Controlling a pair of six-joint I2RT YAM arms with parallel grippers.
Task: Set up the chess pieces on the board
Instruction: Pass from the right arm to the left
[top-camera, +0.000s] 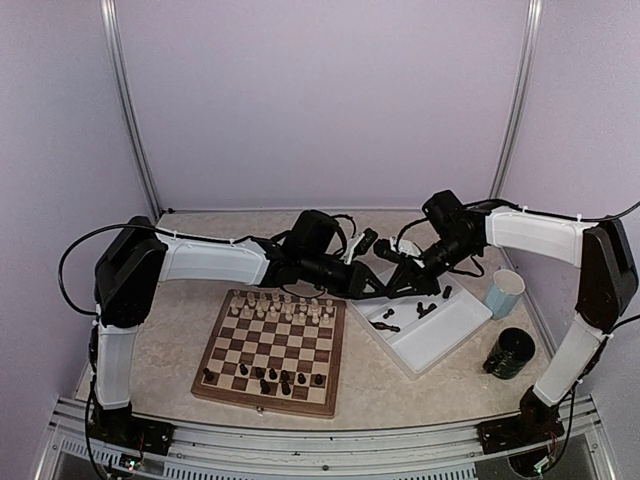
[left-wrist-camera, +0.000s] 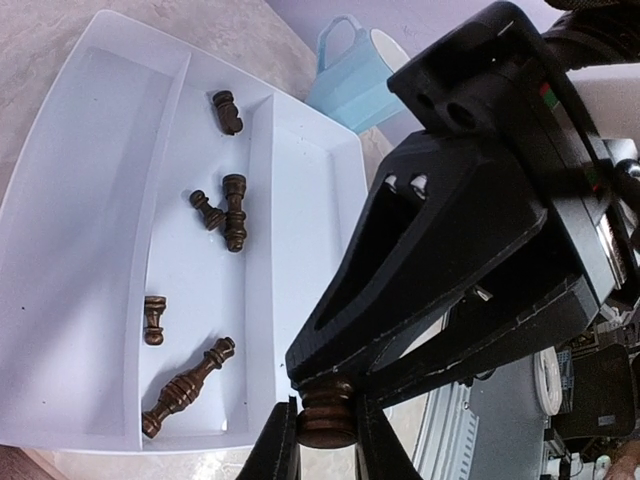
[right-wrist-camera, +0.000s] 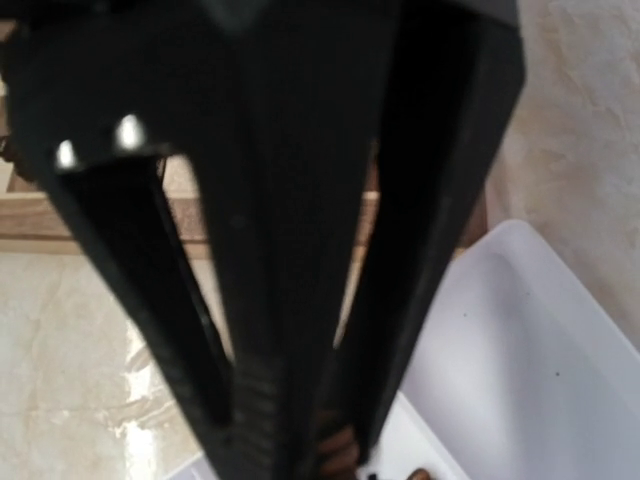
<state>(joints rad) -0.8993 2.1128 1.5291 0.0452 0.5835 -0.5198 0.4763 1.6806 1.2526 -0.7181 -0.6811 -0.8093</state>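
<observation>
Five dark pieces (left-wrist-camera: 235, 212) lie in the white tray (left-wrist-camera: 70, 200), all in its middle compartment; do you count the same? — Ana

Yes, five. One more dark piece (left-wrist-camera: 327, 420) is beside a corner of the tray, on the side toward the chessboard (top-camera: 270, 340), and both grippers meet on it. The right gripper (left-wrist-camera: 330, 380) pinches its upper part with narrow jaws. The left gripper (left-wrist-camera: 325, 455) has one finger against each side of its base, so it seems that both grip it. — Tomas

What stands around, and what blocks the view? — Ana

One pale blue mug (left-wrist-camera: 350, 75) stands just beside the far right end of the tray. One dark round pot (top-camera: 511, 352) stands on the table (top-camera: 390, 385), near the mug and to the right of the tray. The body of the right gripper hides the right part of the tray from the left wrist camera. The right wrist camera sees mostly the left gripper's fingers. — Tomas

And the board itself? — Ana

It lies flat to the left of the tray, its far right corner almost touching it. Pale pieces (top-camera: 280, 308) fill its two far rows; they are too small for a sure count. About nine dark pieces stand unevenly in the near rows, some too close together to separate. — Tomas
</observation>
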